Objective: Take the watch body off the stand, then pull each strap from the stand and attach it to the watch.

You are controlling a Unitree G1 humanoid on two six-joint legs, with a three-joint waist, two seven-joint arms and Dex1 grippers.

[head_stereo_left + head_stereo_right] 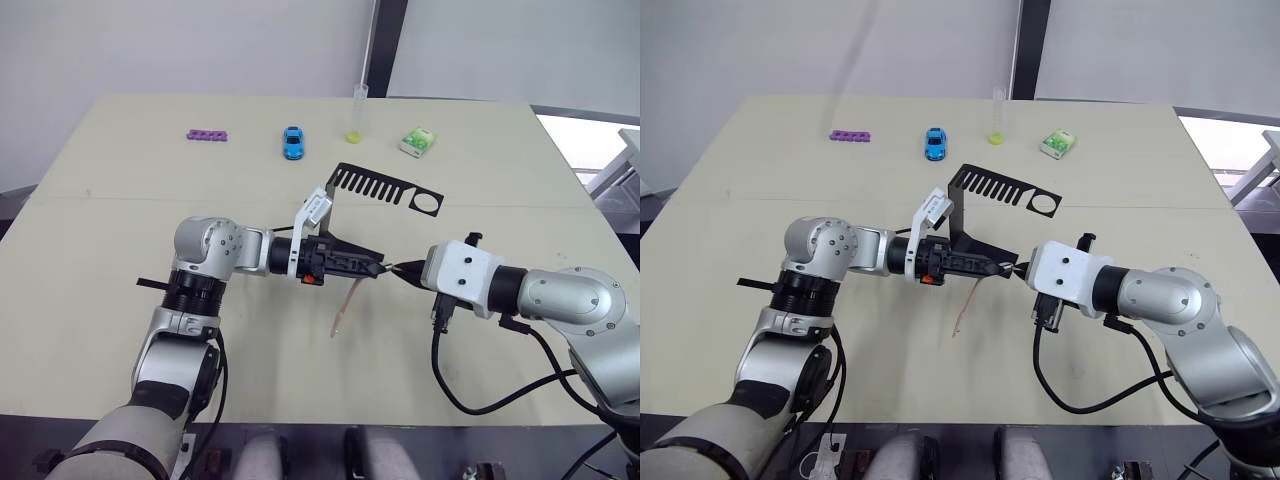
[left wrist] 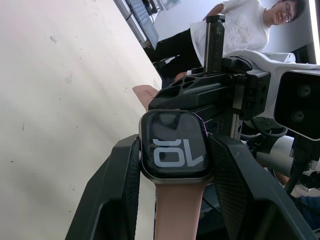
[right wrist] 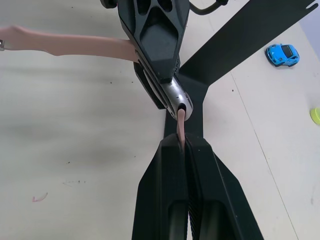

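**Watch body held between both grippers, mid-frame**

The watch body (image 2: 174,145) sits clamped in the left gripper (image 1: 372,266), screen facing the wrist camera. One strap (image 1: 345,305) hangs down from it toward the table (image 1: 120,230). The right gripper (image 3: 183,142) pinches the second strap (image 3: 180,122), running lengthwise into the watch's end. The stand (image 1: 385,186) stands behind

Beige table (image 1: 120,250) with stand (image 1: 385,186), toy car (image 1: 292,143)
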